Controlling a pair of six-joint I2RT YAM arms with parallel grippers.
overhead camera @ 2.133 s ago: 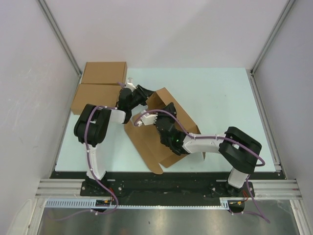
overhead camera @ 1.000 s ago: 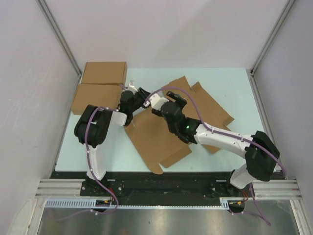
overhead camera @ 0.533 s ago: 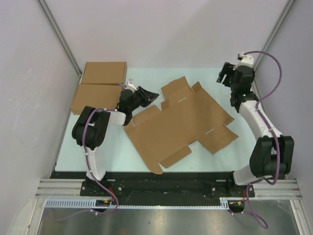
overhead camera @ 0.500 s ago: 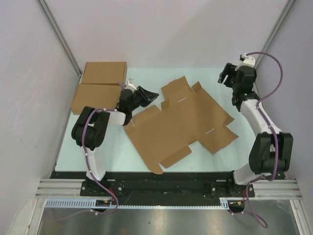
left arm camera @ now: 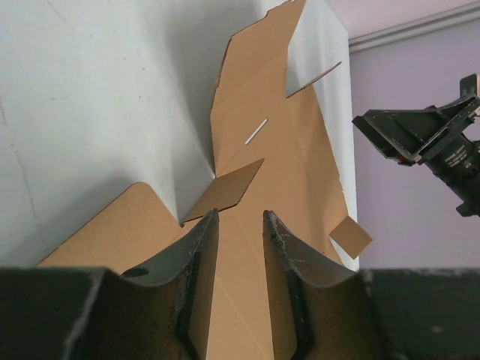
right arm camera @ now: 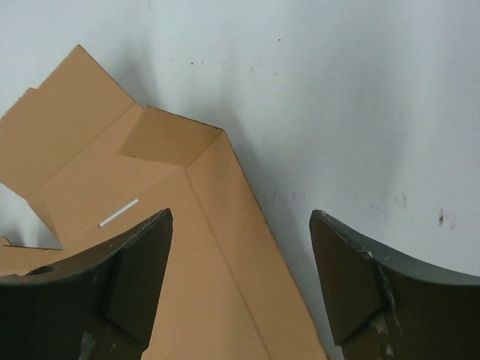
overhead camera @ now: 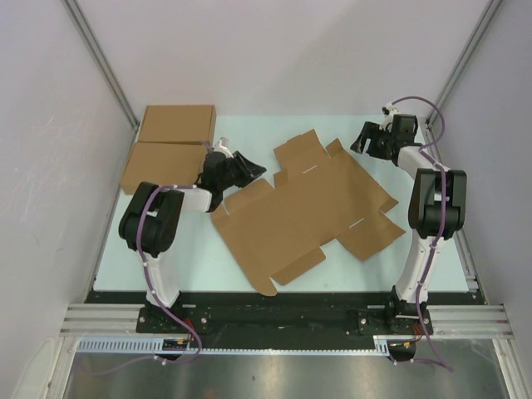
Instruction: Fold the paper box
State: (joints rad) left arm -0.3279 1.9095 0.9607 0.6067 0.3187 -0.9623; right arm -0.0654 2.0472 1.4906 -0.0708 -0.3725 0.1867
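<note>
No writing, label, brand, number or sign can be read in any of the views. The paper box shows only plain brown card, with no print on it.
</note>
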